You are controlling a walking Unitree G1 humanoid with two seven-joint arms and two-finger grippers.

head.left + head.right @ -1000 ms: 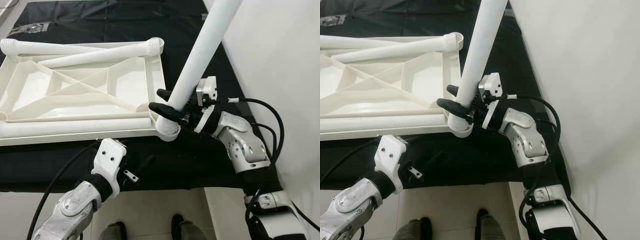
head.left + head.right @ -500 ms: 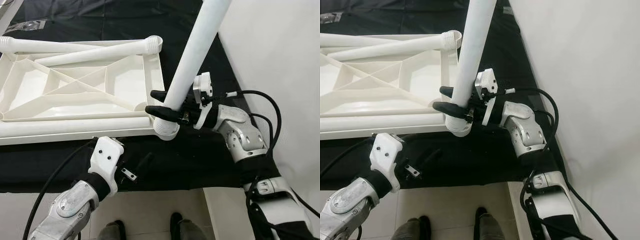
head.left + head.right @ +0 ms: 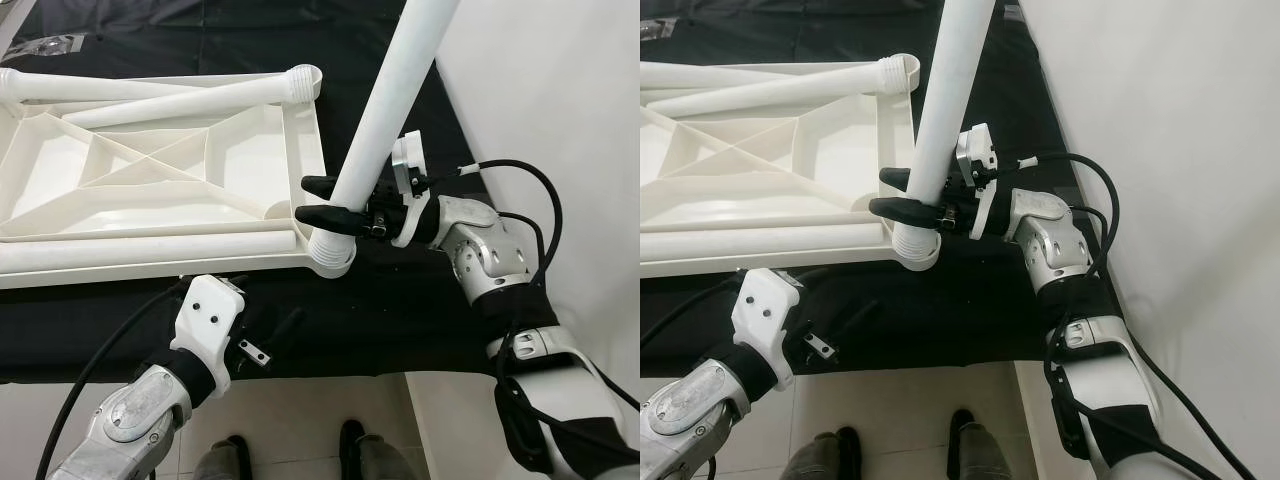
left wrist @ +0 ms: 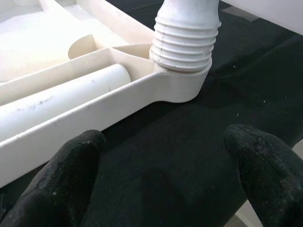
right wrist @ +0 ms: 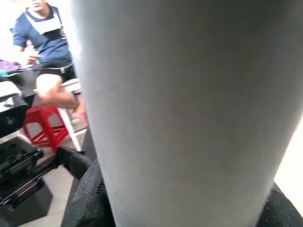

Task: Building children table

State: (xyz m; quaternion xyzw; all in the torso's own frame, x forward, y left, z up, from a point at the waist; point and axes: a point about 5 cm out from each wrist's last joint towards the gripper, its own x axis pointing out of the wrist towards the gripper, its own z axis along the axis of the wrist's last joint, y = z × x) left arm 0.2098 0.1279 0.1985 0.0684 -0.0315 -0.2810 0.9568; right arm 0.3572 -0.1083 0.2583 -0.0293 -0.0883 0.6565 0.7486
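The right gripper (image 3: pixel 328 198) has its two long black fingers clamped on either side of the long white plastic tube leg (image 3: pixel 385 120), low on the shaft just above its ribbed threaded end (image 4: pixel 183 35). That end sits in the round corner socket (image 4: pixel 182 87) of the upturned white plastic ribbed tabletop (image 3: pixel 160 190), which lies on the black cloth (image 3: pixel 400 300); the leg rises tilted away from the socket toward the white wall (image 3: pixel 560 110). The left gripper (image 4: pixel 165 175) hovers just beside that corner over the cloth, fingers spread wide and holding nothing. Two further white tube legs (image 3: pixel 170 95) lie across the far edge of the tabletop, and one more white tube leg (image 3: pixel 150 252) rests along the near edge. A person (image 5: pixel 45 45) sits beyond, near a red stool (image 5: pixel 40 125). Judgement: the leg looks light, stiff and smooth, so liable to slip when twisted; a hold low near the thread gives best control. The tilt suggests the thread is not yet squarely seated, with a risk of cross-threading.
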